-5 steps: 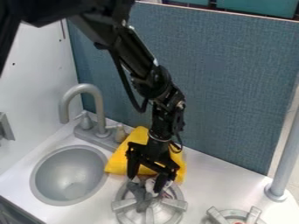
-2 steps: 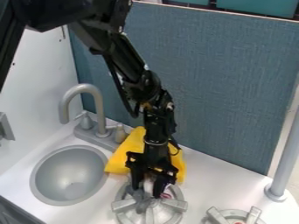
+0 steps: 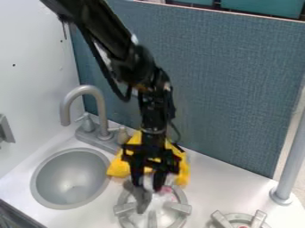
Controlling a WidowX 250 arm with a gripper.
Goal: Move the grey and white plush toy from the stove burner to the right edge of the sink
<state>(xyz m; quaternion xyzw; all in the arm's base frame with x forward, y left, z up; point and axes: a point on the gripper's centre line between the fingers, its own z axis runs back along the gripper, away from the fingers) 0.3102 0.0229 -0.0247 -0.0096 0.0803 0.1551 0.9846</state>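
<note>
white counter (image 3: 221,181), jaws at a grey-white object (image 3: 142,197) over the burner (image 3: 179,207)

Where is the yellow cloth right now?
In the camera view, the yellow cloth is on the counter, right of the sink and just behind the burner nearest it, partly hidden by the pincer.

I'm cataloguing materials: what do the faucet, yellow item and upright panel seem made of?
Faucet: matte grey plastic or painted metal, judging by its dull surface. Yellow item: probably soft matte cloth, given its rumpled outline. Upright panel: likely blue-grey woven fabric, from its crosshatched texture.
</note>
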